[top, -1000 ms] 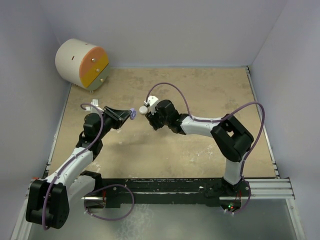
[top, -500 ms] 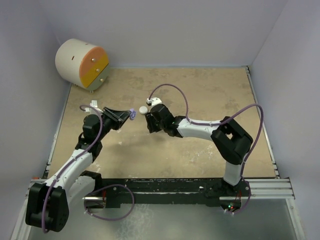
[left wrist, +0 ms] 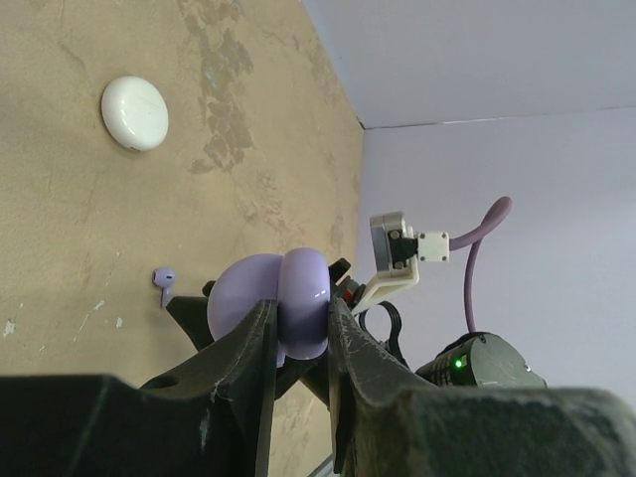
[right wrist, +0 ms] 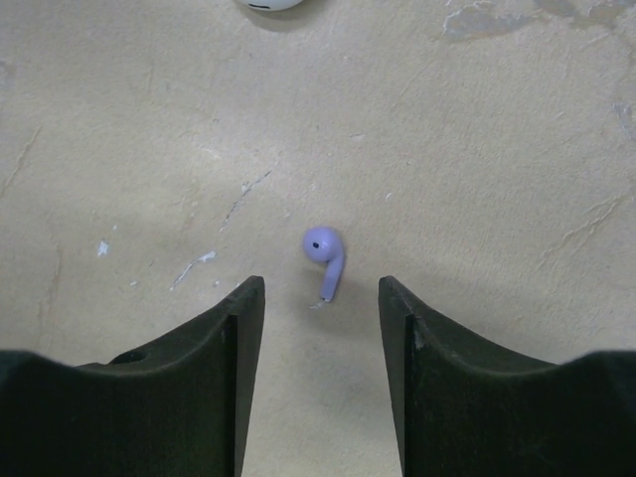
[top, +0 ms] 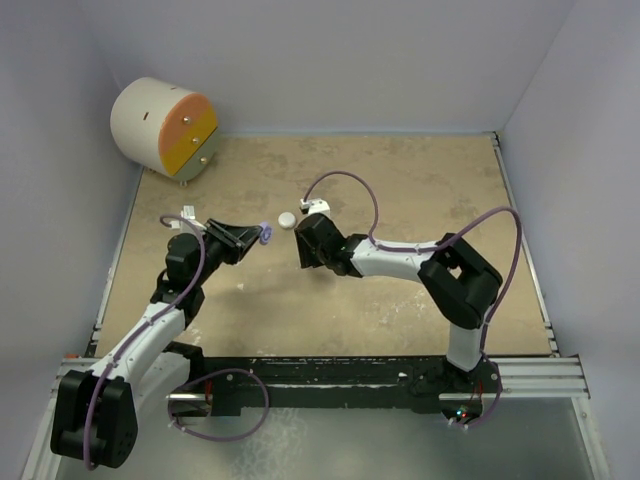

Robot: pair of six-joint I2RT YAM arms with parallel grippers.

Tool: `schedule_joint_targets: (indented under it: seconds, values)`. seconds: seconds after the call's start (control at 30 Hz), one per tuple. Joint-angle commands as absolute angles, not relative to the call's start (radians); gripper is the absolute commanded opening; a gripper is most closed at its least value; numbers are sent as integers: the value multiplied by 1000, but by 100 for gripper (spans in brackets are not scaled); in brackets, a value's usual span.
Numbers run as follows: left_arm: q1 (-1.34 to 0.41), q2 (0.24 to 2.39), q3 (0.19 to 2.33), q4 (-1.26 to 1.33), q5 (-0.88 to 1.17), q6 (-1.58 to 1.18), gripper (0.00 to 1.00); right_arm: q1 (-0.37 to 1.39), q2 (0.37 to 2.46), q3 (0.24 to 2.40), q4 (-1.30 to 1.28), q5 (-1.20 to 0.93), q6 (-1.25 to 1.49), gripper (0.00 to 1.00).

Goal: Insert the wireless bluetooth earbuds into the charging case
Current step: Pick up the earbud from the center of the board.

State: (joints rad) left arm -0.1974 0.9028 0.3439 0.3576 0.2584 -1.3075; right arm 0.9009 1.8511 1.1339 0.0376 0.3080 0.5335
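Note:
My left gripper (left wrist: 298, 320) is shut on the lilac charging case (left wrist: 286, 303) and holds it above the table; in the top view the case (top: 265, 234) sits at that gripper's tip (top: 257, 236). One lilac earbud (right wrist: 325, 254) lies on the tan table, stem toward me, just ahead of the gap of my open right gripper (right wrist: 321, 290), touching neither finger. The left wrist view shows the same earbud (left wrist: 164, 281) beyond the case. A white round case (top: 287, 220) rests shut on the table just past the right gripper (top: 304, 258).
A cream cylinder with orange and yellow drawers (top: 166, 128) stands at the back left corner. Lilac walls enclose the tan table (top: 420, 190). The two arms' wrists are close together near the table's middle. The white case (right wrist: 268, 4) shows at the right wrist view's top edge.
My right gripper has moved toward the near side, away from the white case, its jaws staying open. The left gripper has barely moved and keeps the lilac case.

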Motion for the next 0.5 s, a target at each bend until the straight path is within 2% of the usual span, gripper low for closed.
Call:
schedule_joint_targets:
  seconds: [0.0,0.47]
  values:
    - [-193,893,335,430,274,-1329,0,901,1885,1188,16,358,557,52]
    - [-193,912,326,462,283,-1335,0,900,1952,1236,16,335,563,51]
